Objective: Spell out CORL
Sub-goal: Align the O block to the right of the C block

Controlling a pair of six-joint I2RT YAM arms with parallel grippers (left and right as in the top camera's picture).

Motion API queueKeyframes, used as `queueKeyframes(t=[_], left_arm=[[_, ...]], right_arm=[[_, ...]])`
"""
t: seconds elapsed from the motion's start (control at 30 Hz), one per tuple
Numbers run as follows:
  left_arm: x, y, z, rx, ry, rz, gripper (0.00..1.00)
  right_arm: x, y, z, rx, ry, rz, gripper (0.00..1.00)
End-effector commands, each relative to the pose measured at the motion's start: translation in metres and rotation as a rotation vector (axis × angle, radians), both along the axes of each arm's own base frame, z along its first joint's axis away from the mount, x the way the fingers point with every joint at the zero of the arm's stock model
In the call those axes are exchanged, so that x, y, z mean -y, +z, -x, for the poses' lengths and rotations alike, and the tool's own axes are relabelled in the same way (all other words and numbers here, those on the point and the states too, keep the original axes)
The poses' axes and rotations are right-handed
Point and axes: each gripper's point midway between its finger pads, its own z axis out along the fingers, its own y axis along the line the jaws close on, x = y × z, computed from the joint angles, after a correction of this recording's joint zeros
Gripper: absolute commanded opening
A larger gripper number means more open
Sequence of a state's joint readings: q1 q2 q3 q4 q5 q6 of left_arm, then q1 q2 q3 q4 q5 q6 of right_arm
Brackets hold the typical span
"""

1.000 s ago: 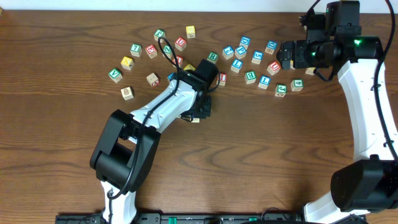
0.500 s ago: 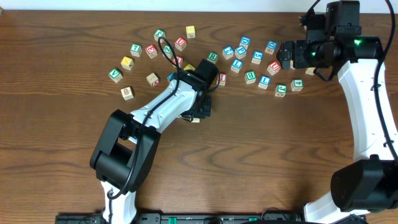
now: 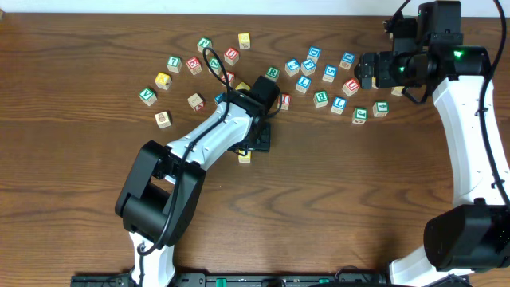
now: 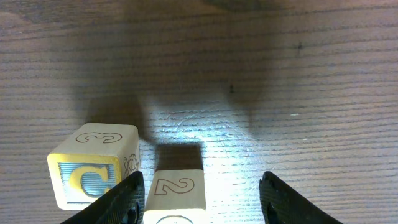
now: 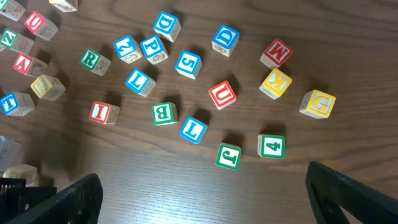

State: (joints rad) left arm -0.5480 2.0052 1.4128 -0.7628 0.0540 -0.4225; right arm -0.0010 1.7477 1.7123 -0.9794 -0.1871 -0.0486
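Overhead: left gripper [image 3: 252, 148] mid-table, yellow cube [image 3: 245, 157] at its near edge, right gripper [image 3: 362, 70] far right beside loose cubes [image 3: 321, 98]; left wrist: jaws released, 2-topped cube [image 4: 177, 194] between them, C cube [image 4: 93, 174] just outside left; right wrist: jaws spread wide, nothing held, green R cube [image 5: 91, 60] at left.

Bright, sharp, soft shadows (glare, left wrist)

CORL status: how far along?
Done: C cube stands on the table. In hand: a second cube, letter hidden, beside it between the fingers of the open left gripper, apparently released. Left: green R and blue L lie unplaced near the open, empty right gripper.
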Motion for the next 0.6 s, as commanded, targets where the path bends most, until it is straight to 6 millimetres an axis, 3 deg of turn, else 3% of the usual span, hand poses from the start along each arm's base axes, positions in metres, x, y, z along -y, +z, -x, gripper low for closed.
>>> queueKeyframes(t=[0.0,0.3,0.57], left_arm=[[-0.002,-0.007,0.004,-0.023,0.002,-0.014,0.58],[0.0,-0.004,0.002,-0.016,-0.001,-0.002,0.55],[0.009,0.03,-0.012,0.069,-0.038,0.042,0.55]], right_arm=[[-0.008,0.01,-0.002,0.026,0.029,0.001,0.99],[-0.008,0.01,-0.002,0.026,0.029,0.001,0.99],[-0.008,0.01,-0.002,0.026,0.029,0.001,0.99]])
